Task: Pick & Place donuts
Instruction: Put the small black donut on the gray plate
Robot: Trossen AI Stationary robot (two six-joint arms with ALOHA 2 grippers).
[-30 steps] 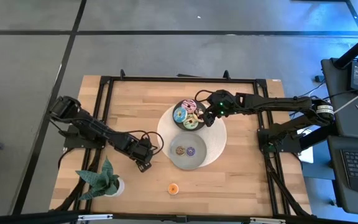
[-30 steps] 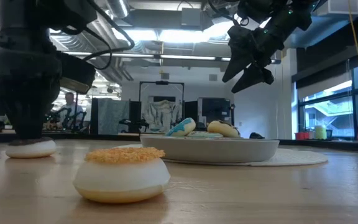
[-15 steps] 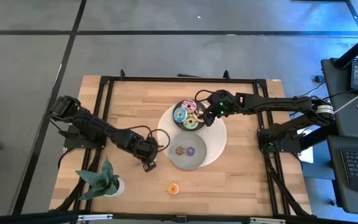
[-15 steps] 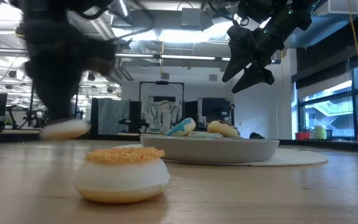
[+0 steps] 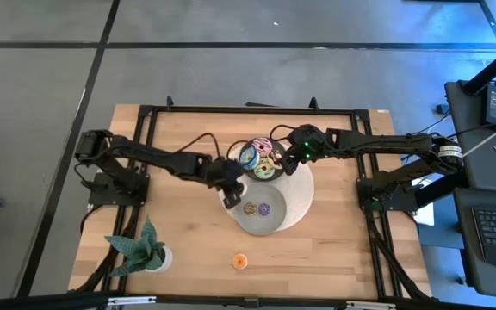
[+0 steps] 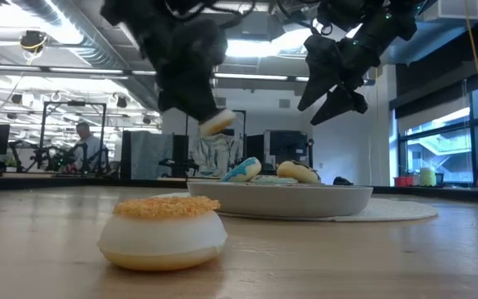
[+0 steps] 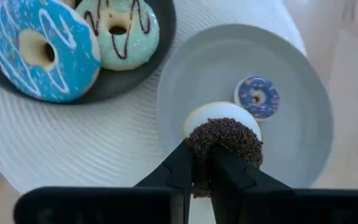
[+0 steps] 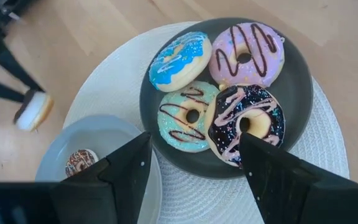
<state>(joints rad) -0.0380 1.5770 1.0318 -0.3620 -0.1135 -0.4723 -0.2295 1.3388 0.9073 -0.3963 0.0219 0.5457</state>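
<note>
My left gripper (image 5: pixel 231 197) is shut on a mini donut (image 7: pixel 224 132) with a chocolate-sprinkled top and a cream underside. It hangs over the left rim of the light grey dish (image 5: pixel 275 226). A brown mini (image 5: pixel 250 207) and a purple mini (image 5: pixel 264 208) lie flat in that dish. My right gripper (image 5: pixel 289 163) is open and hovers above the dark dish (image 8: pixel 297 93), which holds the blue (image 8: pixel 179 60), pink (image 8: pixel 247 55), green (image 8: pixel 188 116) and dark sprinkled (image 8: pixel 247 121) donuts. An orange mini (image 5: pixel 240 260) sits on the wood near the table's near edge. My left gripper pinches the chocolate-topped mini donut at its edge (image 7: pixel 202 144) between the two fingertips (image 7: pixel 184 163). The fingers slant down from above and from the table's left. The donut is lifted clear and tilted, above the light grey dish.
Both dishes stand on a round white mat (image 5: pixel 300 200). A green star-shaped potted plant (image 5: pixel 145 248) stands at the near left corner. Black frame rails (image 5: pixel 145 112) run round the table. Bare wood lies to the left of the mat and along the near edge.
My left gripper has lifted the chocolate-topped mini donut off the wood at the table's left. It has carried it up, to the right and toward the far edge, to above the light grey dish's left rim. The donut now hangs clear and tilted.
</note>
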